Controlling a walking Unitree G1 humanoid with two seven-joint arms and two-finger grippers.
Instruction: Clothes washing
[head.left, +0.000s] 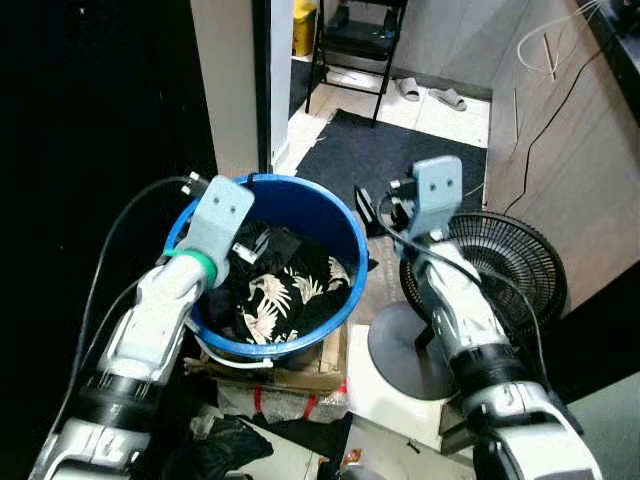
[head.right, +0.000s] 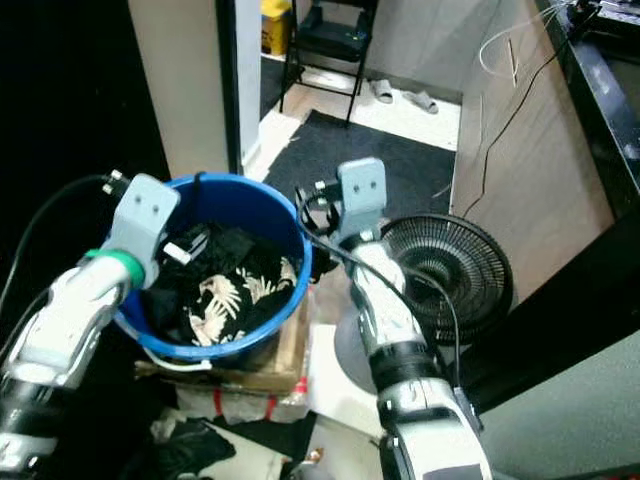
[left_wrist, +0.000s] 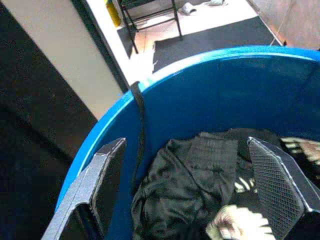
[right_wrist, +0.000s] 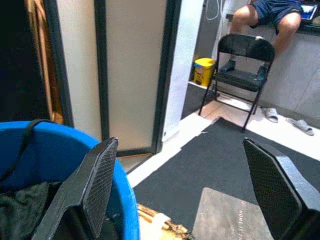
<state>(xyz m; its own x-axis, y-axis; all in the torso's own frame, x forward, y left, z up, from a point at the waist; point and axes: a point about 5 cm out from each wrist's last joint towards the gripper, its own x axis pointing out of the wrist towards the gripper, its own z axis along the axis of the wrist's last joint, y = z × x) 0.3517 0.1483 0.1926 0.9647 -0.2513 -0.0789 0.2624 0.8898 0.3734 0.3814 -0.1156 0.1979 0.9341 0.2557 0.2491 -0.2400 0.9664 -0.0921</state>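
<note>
Over the blue laundry bucket (head.left: 300, 205), the left gripper (left_wrist: 192, 185) hung spread wide and empty above dark clothes (left_wrist: 185, 185), seemingly poised to grab; the right gripper (right_wrist: 190, 180), likewise wide and empty, waited beside the rim.

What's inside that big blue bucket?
The blue bucket holds dark clothes and a black garment with a pale leaf print. The left gripper hangs open over them. Whatever lies beneath the pile is covered.

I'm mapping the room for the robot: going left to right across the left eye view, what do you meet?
Left gripper → blue tub of dark clothes → right gripper → black floor fan.
</note>
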